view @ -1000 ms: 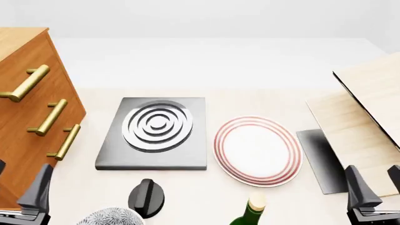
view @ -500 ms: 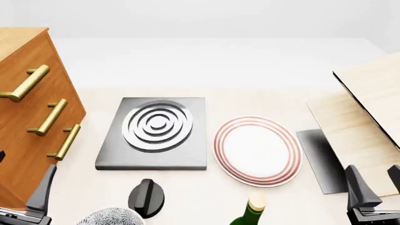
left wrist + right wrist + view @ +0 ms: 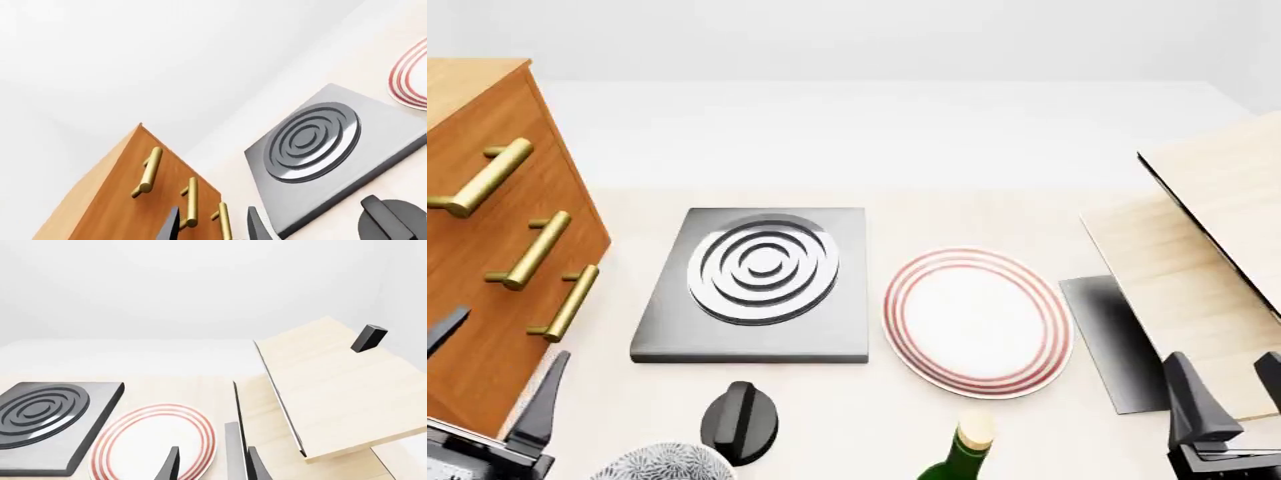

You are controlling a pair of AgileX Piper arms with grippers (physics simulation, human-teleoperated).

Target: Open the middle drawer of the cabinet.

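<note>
The orange-brown cabinet (image 3: 481, 290) stands at the table's left, its three brass bar handles facing right. The middle drawer's handle (image 3: 531, 250) lies between the topmost and lowest handles. My left gripper (image 3: 494, 365) is open and empty, low in front of the cabinet, below the lowest handle and apart from all handles. In the left wrist view the cabinet (image 3: 100, 200) and the middle handle (image 3: 191, 202) show just beyond the left gripper (image 3: 213, 230). My right gripper (image 3: 1232, 385) is open and empty at the front right, also seen in the right wrist view (image 3: 213, 467).
A grey hob plate (image 3: 761, 280) with rings lies beside the cabinet, and a red-rimmed plate (image 3: 977, 320) to its right. A black knob (image 3: 738, 420), a green bottle (image 3: 961, 455) and a patterned bowl (image 3: 661, 465) sit at the front. Pale boards (image 3: 1214, 230) stand right.
The left gripper has swung to the right and risen a little, so both its fingers now show. The right arm has not moved.
</note>
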